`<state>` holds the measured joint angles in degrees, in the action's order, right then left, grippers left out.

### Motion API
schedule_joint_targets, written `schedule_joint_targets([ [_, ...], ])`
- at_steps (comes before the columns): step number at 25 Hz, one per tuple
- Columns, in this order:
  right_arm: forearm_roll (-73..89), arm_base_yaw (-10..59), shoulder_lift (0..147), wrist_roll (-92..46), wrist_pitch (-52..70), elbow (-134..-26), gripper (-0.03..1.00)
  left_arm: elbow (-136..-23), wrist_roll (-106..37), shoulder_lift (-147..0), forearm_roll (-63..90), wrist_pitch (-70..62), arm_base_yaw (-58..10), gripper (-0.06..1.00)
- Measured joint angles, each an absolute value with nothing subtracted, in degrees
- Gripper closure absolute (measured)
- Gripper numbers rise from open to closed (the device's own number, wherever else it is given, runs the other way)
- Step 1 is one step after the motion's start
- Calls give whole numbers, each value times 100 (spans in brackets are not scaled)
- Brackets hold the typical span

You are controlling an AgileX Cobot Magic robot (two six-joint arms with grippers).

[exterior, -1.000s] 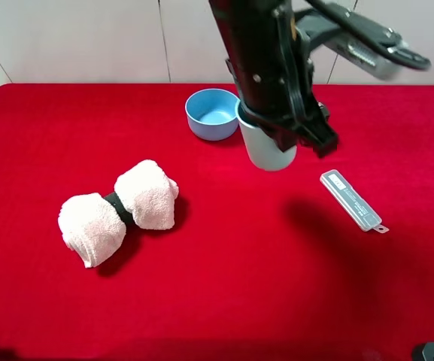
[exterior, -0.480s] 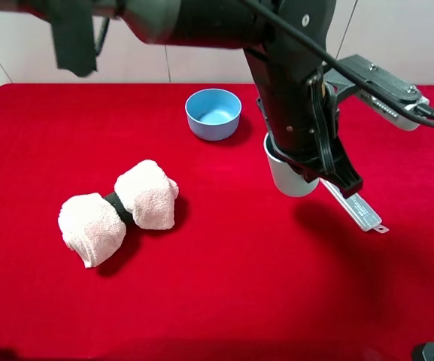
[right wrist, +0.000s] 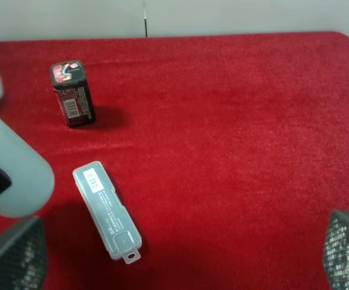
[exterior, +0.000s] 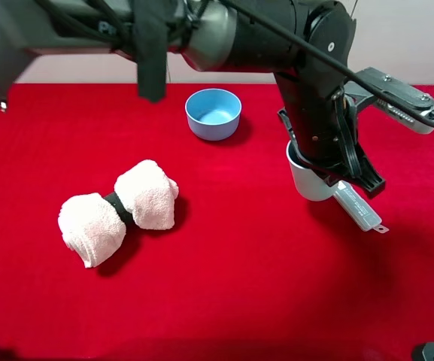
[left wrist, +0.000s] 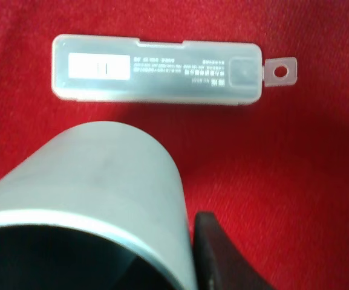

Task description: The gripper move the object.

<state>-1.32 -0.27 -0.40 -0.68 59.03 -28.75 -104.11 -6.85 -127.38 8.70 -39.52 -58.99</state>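
Observation:
The pale teal-green cup [exterior: 307, 180] is held in my left gripper [exterior: 328, 167], which reaches across to the right side of the red table. The jaws are shut on the cup's rim. In the left wrist view the cup [left wrist: 95, 175] fills the lower left, with one black finger [left wrist: 216, 254] beside it. The cup hangs just left of a clear plastic case [exterior: 358, 209] and almost touches it. In the right wrist view the cup [right wrist: 11, 175] is at the left edge. My right gripper [right wrist: 180, 254] is open and empty, high over the table.
A light-blue bowl [exterior: 213, 113] stands at the back middle. A rolled pink towel with a black band [exterior: 119, 210] lies at the left. The clear case [left wrist: 156, 69] [right wrist: 106, 208] lies flat on the red cloth [exterior: 224, 286]. A small black box [right wrist: 71, 93] stands behind the case.
My left gripper has carried the cup from beside the blue bowl to the right and toward the front, ending next to the clear case. Nothing else has moved.

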Motion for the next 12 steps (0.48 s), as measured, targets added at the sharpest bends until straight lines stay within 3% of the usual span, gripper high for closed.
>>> schedule_joint_targets([
  [12,-116,-27,-40,-68,5903,-2875,27,-10459,-668,-13022,620,-4289,-5899,92],
])
